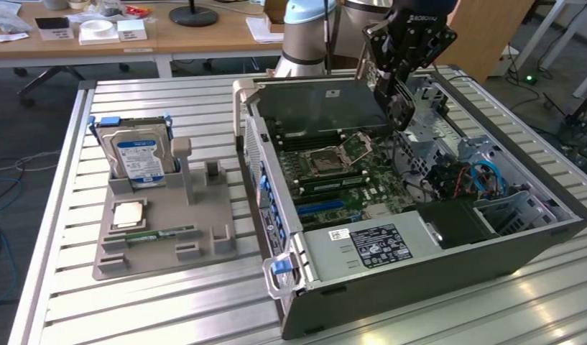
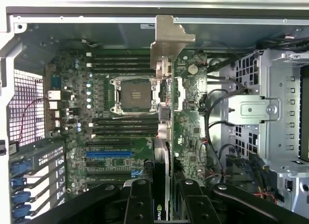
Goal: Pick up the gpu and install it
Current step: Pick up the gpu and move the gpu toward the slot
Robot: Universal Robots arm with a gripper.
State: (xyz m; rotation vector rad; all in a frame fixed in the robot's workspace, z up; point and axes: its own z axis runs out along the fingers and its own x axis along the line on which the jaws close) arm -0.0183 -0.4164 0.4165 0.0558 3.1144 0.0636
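Clamped on the gpu over the open computer case.
Gripping the dark card with the gripper at the end opposite the pale bracket, 2 fingers pressed against its faces. Holding it edge-on above the motherboard, just beside the CPU socket, bracket close to a case wall. Impossible to tell whether touching the board. Standing upright on the grey tray at the exterior view's left: 1 hard drive, with 1 memory stick set on its long edge nearby.

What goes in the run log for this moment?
gripper: shut on gpu | gpu: held over motherboard of open case | seated: no | hard drive: in holder
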